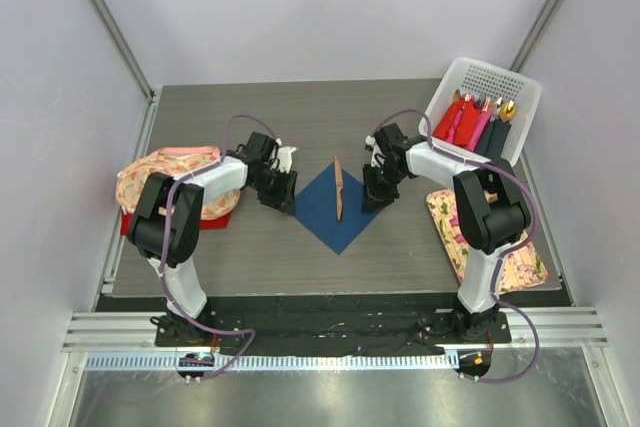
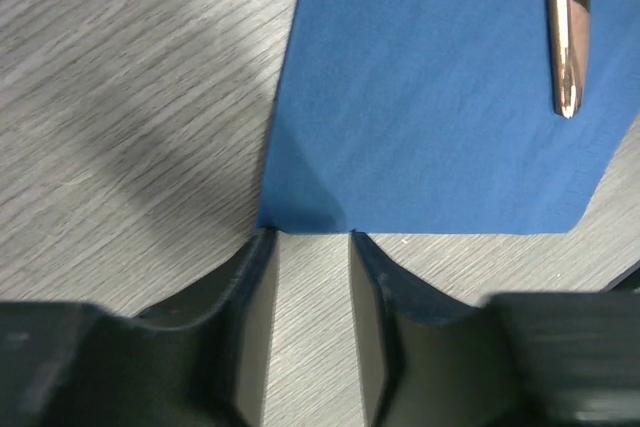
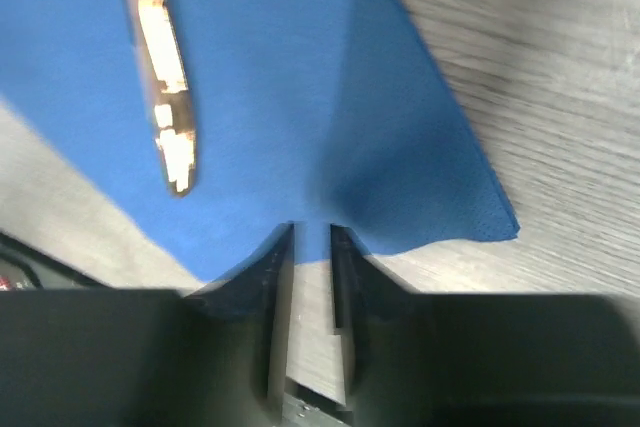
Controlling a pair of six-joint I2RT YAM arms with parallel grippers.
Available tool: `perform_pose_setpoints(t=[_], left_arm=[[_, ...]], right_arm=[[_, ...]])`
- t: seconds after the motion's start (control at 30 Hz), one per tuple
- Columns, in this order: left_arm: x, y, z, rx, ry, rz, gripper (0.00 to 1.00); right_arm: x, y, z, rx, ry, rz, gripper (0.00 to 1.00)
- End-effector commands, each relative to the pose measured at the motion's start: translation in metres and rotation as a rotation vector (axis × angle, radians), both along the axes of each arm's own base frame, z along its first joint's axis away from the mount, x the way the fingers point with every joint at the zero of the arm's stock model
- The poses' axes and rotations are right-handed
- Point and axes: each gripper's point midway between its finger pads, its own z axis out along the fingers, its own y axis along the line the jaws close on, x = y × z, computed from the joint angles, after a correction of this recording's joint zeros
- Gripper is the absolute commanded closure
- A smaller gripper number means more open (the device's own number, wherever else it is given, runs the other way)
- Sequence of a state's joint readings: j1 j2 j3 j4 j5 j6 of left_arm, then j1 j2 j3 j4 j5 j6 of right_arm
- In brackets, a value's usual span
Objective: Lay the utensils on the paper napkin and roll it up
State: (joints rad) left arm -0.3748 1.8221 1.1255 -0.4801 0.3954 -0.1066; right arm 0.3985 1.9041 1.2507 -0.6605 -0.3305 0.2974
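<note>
The dark blue paper napkin (image 1: 335, 212) lies flat as a diamond at the table's middle. One slim copper-brown utensil (image 1: 339, 187) lies on it, running front to back. My left gripper (image 1: 284, 193) is at the napkin's left corner, open, with its tips touching the napkin's edge (image 2: 440, 97) and bare table between the jaws. The utensil's end (image 2: 568, 27) shows at the upper right of that view. My right gripper (image 1: 374, 193) is at the napkin's right corner, with its tips (image 3: 312, 235) a narrow gap apart over the napkin's edge (image 3: 400, 147). The utensil (image 3: 165, 97) shows blurred there.
A white basket (image 1: 520, 87) at the back right holds red, pink and dark rolls with gold tips. A floral cloth (image 1: 165, 182) lies on a red sheet at the left. Another floral cloth (image 1: 450, 232) lies at the right.
</note>
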Motion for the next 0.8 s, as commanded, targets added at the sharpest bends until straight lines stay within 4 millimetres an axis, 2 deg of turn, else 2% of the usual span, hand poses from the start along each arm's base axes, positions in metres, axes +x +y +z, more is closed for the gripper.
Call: perform_pose_setpoints(t=[0.0, 0.03, 0.07, 0.1, 0.13, 0.17, 0.2, 0.3, 0.33, 0.43, 0.47, 0.5, 0.57, 0.6, 0.67, 0.7, 0.73, 0.77], left_arm=[[0.008, -0.007, 0.043, -0.099, -0.100, 0.004, 0.55], [0.010, -0.009, 0.056, -0.123, -0.129, 0.000, 0.49], [0.011, -0.010, 0.068, -0.139, -0.158, -0.009, 0.46], [0.012, -0.011, 0.090, -0.160, -0.220, -0.017, 0.42], [0.014, -0.011, 0.103, -0.171, -0.255, -0.020, 0.36], [0.015, -0.012, 0.114, -0.181, -0.287, -0.030, 0.34], [0.014, -0.010, 0.135, -0.196, -0.346, -0.035, 0.33], [0.018, -0.006, 0.171, -0.204, -0.469, -0.026, 0.23], [0.014, -0.003, 0.193, -0.219, -0.538, -0.027, 0.17], [0.009, 0.004, 0.223, -0.222, -0.639, -0.018, 0.09], [0.006, 0.005, 0.227, -0.222, -0.641, -0.023, 0.08], [0.004, 0.006, 0.234, -0.225, -0.654, -0.030, 0.02], [-0.005, 0.008, 0.244, -0.236, -0.678, -0.038, 0.00], [-0.007, 0.010, 0.242, -0.229, -0.686, -0.035, 0.00], [-0.012, 0.014, 0.254, -0.240, -0.739, -0.024, 0.00], [-0.012, 0.018, 0.248, -0.223, -0.743, -0.010, 0.00], [-0.014, 0.022, 0.254, -0.220, -0.771, 0.012, 0.00], [-0.012, 0.028, 0.248, -0.198, -0.771, 0.044, 0.00]], right_arm=[[0.040, 0.023, 0.091, 0.162, -0.239, 0.066, 0.64], [0.041, 0.022, 0.105, 0.190, -0.263, 0.087, 0.57], [0.044, 0.021, 0.124, 0.209, -0.322, 0.120, 0.40], [0.047, 0.020, 0.139, 0.229, -0.361, 0.131, 0.31], [0.051, 0.012, 0.149, 0.242, -0.388, 0.125, 0.24], [0.049, 0.010, 0.168, 0.272, -0.440, 0.157, 0.20], [0.047, 0.007, 0.176, 0.278, -0.462, 0.166, 0.13], [0.037, -0.013, 0.198, 0.253, -0.542, 0.213, 0.00], [0.030, -0.021, 0.199, 0.221, -0.543, 0.219, 0.00], [0.017, -0.059, 0.200, 0.099, -0.580, 0.185, 0.00], [0.019, -0.083, 0.199, 0.065, -0.582, 0.128, 0.00], [0.008, -0.100, 0.196, 0.034, -0.578, 0.096, 0.00], [0.000, -0.128, 0.193, -0.009, -0.575, 0.026, 0.00], [-0.010, -0.152, 0.188, -0.067, -0.559, -0.033, 0.00], [-0.022, -0.173, 0.183, -0.116, -0.539, -0.102, 0.00], [-0.031, -0.193, 0.181, -0.147, -0.512, -0.183, 0.00], [-0.037, -0.203, 0.176, -0.168, -0.483, -0.224, 0.00], [-0.047, -0.215, 0.165, -0.201, -0.439, -0.270, 0.01]])
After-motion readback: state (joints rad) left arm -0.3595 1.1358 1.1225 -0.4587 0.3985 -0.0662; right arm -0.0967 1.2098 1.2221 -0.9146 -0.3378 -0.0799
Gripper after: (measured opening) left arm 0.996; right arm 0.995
